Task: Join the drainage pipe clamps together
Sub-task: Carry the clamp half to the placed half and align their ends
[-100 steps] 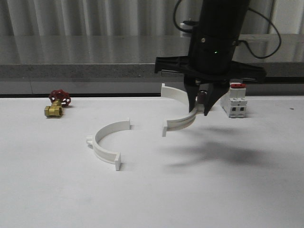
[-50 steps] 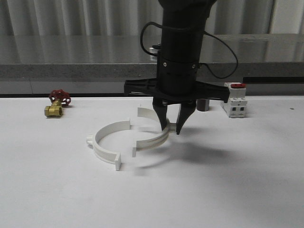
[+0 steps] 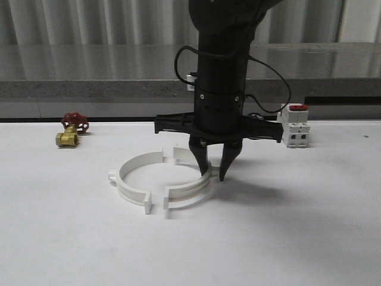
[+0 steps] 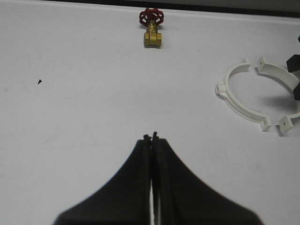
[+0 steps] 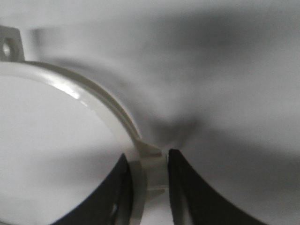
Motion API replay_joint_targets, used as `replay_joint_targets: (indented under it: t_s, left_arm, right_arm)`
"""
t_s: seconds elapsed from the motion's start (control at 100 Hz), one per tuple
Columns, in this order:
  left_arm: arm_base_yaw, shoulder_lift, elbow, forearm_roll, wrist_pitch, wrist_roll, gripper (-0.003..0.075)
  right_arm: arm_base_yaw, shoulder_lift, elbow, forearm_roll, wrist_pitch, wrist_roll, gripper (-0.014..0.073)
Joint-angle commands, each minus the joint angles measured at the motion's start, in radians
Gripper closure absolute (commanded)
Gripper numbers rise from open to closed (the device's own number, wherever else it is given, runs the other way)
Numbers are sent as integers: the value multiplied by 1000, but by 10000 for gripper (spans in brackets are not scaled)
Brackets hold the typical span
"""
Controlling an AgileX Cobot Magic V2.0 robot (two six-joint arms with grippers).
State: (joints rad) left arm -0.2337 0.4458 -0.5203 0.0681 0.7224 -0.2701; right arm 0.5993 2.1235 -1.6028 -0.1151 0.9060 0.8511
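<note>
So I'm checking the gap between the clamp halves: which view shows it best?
The left wrist view: both halves, the free half and held half, are in view, the held half partly covered and cut off. The front view partly hides them behind the right claw; the right wrist shows one arc.

white clamps (image 3: 138,179), black tool (image 3: 213,173), brass valve (image 3: 66,139)

Both clamp halves (image 3: 136,179) (image 3: 189,185): white plastic, smooth, slight sheen. Table (image 3: 286,238): matt white. Valve (image 3: 66,139): brass body. Gripper fingers (image 5: 187,192): matt black.
</note>
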Motion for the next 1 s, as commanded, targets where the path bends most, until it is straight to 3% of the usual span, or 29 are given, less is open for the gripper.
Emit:
replay_joint_targets:
  t_s: [0.0,0.99]
  left_arm:
    - [0,5,-27,3,-64,-1,740]
    - [0,5,-27,3,-64,-1,740]
  right_arm:
    - [6,-54,-33,-19,-21,7,443]
    - [9,-52,-33,-19,-75,18,443]
